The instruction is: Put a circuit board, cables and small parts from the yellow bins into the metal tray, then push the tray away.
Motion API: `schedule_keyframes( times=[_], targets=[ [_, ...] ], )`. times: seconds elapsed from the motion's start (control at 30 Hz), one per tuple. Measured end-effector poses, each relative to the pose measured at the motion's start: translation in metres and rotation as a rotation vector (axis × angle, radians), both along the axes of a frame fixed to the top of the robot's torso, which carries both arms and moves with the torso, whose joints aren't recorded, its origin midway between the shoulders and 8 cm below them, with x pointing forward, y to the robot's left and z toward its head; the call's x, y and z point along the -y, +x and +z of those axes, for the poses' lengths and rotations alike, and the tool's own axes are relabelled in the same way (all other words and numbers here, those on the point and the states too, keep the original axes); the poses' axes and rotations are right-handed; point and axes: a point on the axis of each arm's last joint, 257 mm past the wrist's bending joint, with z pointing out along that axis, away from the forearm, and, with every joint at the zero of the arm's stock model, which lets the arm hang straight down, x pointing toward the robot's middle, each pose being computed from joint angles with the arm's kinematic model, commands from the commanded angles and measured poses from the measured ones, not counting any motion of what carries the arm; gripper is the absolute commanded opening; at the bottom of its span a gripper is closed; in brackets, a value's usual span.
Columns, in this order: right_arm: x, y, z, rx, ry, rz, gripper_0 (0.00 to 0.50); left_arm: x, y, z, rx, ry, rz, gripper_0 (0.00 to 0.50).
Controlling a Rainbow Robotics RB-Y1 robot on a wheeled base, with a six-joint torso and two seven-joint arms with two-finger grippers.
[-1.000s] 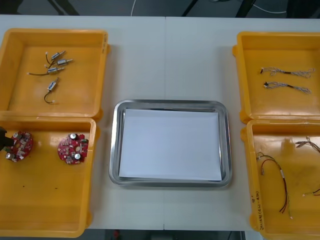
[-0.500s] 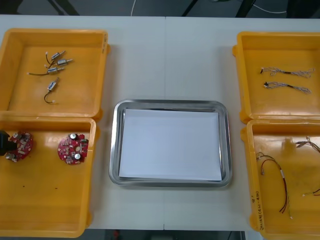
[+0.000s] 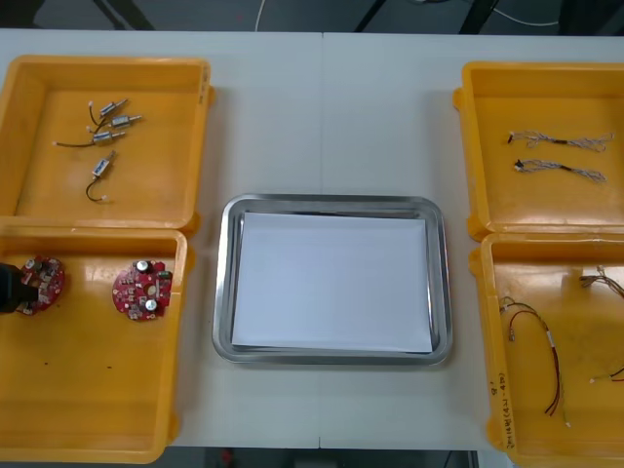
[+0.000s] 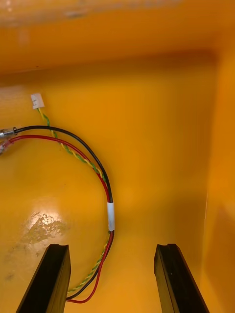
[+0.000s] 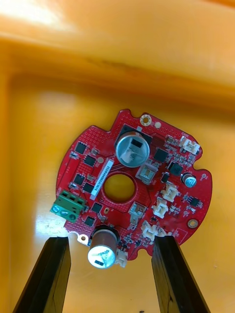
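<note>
Change over 1 s: left gripper [image 5: 110,240] edges onto the outer circuit board [image 5: 132,190] in its near yellow bin [image 3: 97,409], fingers wide apart, empty; I judge grasp next. Right gripper [image 4: 111,247] gapes over red-and-black cable [image 4: 111,215].

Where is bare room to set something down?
The metal tray is bare inside. The near left bin has free floor on the near side of its two circuit boards. Crowded: its far strip, where the open left tool flanks one board. The open right tool hovers over a cable.
</note>
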Motion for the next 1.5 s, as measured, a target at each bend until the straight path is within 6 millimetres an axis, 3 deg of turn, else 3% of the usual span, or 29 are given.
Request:
schedule_keyframes(
  times=[0.33, 0.73, 1.4, 1.43, 1.47, 1.5],
  targets=[
    [-0.004, 0.008, 0.004, 0.012, 0.002, 0.009, 0.500, -0.001, 0.000, -0.002, 0.009, 0.000, 0.004, 0.489],
    [-0.009, 0.010, -0.019, -0.001, 0.008, 0.017, 0.500, -0.003, -0.003, -0.007, 0.012, -0.001, 0.008, 0.488],
    [-0.003, 0.011, -0.031, 0.005, 0.009, -0.005, 0.500, -0.004, -0.008, -0.014, 0.016, -0.003, 0.015, 0.490],
    [-0.003, 0.011, -0.032, 0.003, 0.009, -0.004, 0.500, -0.004, -0.008, -0.015, 0.015, -0.003, 0.014, 0.465],
    [-0.003, 0.011, -0.032, 0.003, 0.009, -0.004, 0.500, -0.004, -0.008, -0.015, 0.014, -0.003, 0.013, 0.391],
    [-0.003, 0.011, -0.032, 0.005, 0.008, -0.004, 0.500, -0.003, -0.008, -0.015, 0.013, -0.003, 0.012, 0.276]
  ],
)
